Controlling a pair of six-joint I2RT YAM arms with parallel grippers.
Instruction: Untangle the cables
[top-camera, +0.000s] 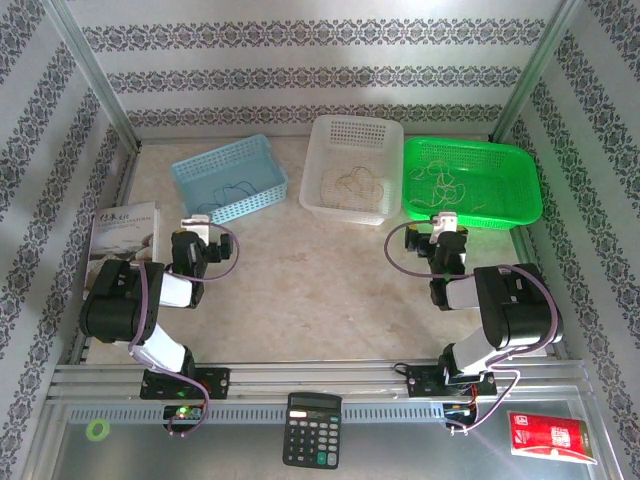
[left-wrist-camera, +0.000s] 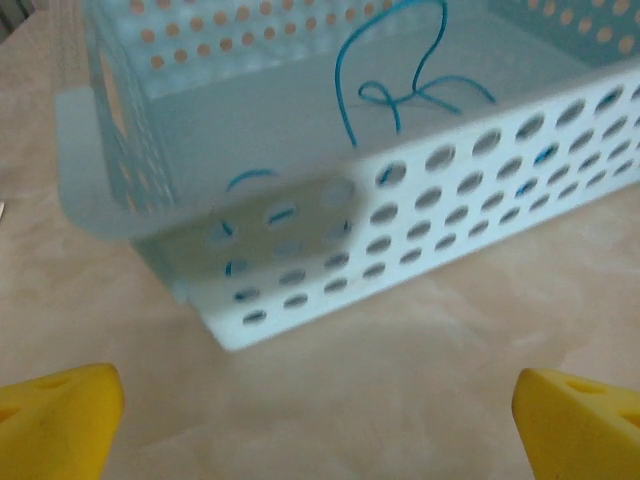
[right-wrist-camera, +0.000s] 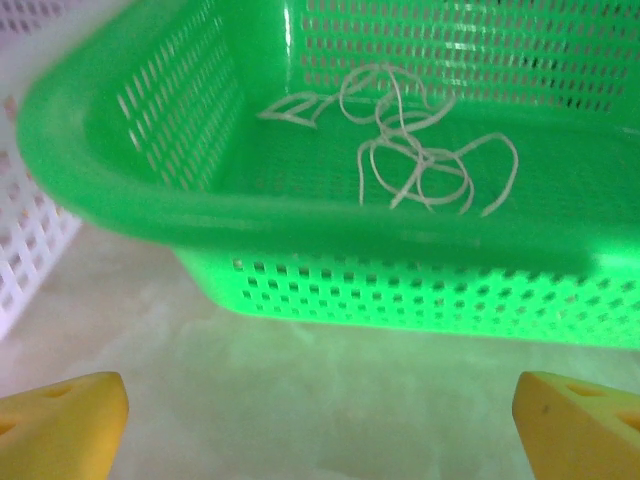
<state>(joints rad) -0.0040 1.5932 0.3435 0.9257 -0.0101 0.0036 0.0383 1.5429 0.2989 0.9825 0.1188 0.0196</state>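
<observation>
Thin blue cables (left-wrist-camera: 400, 95) loop inside the light blue basket (top-camera: 229, 178), which stands at the back left. Yellowish-tan cables (top-camera: 350, 182) lie in the white basket (top-camera: 352, 166) in the middle. A tangle of whitish cables (right-wrist-camera: 420, 150) rests in the green basket (top-camera: 470, 180) at the back right. My left gripper (left-wrist-camera: 318, 420) hangs open just in front of the blue basket (left-wrist-camera: 420, 230), nothing between its yellow fingertips (left-wrist-camera: 60, 415). My right gripper (right-wrist-camera: 320, 425) is open in front of the green basket (right-wrist-camera: 400, 290), also with nothing in it.
A book (top-camera: 124, 235) lies at the left edge beside the left arm. A calculator (top-camera: 312, 430), a red packet (top-camera: 550, 437) and a green tape ring (top-camera: 97, 430) sit on the near metal ledge. Bare tabletop (top-camera: 320, 290) lies between the arms.
</observation>
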